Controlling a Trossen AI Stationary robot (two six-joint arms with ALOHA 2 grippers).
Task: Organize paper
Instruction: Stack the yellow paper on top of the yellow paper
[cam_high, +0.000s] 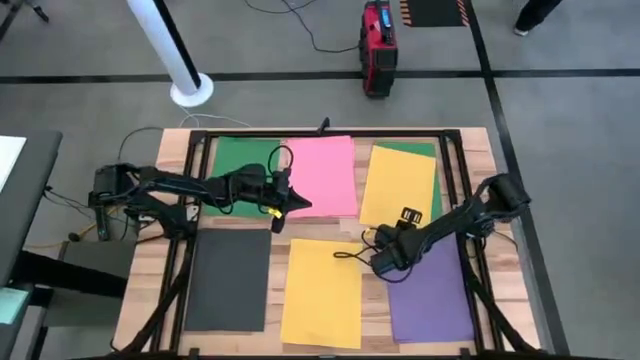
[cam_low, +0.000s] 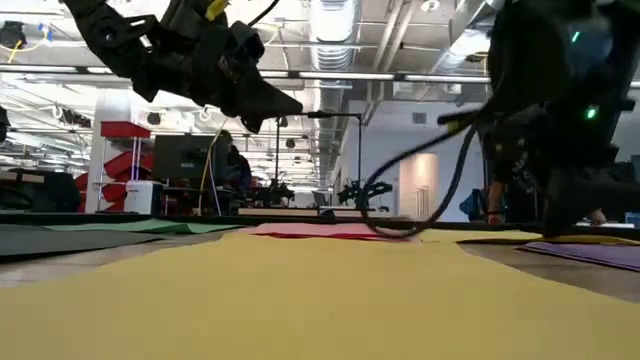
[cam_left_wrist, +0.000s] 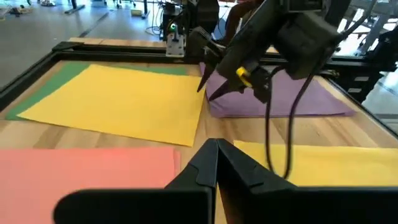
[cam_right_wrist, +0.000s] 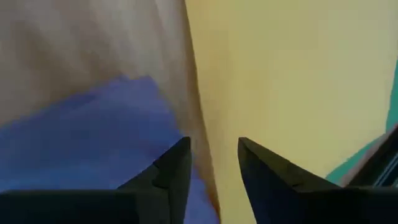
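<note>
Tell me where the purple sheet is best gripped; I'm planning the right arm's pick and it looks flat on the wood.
Take the purple sheet by its far-left corner, coming from above with the right tool, which hovers there open. The sheet lies flat, and that corner borders bare tabletop, so a finger could probably slip under the edge there.

A grey carpeted floor (cam_high: 90, 50) crossed by dark tape lines surrounds the pale wooden surface (cam_high: 170, 150), framed in black rails. A white post on a round base (cam_high: 190, 88) and a red case (cam_high: 378, 45) stand on the floor. At table height, the hall behind shows ceiling strip lights (cam_low: 420, 76), a silver duct (cam_low: 338, 20), red shelving (cam_low: 128, 165) and a dark monitor (cam_low: 180, 157).
</note>
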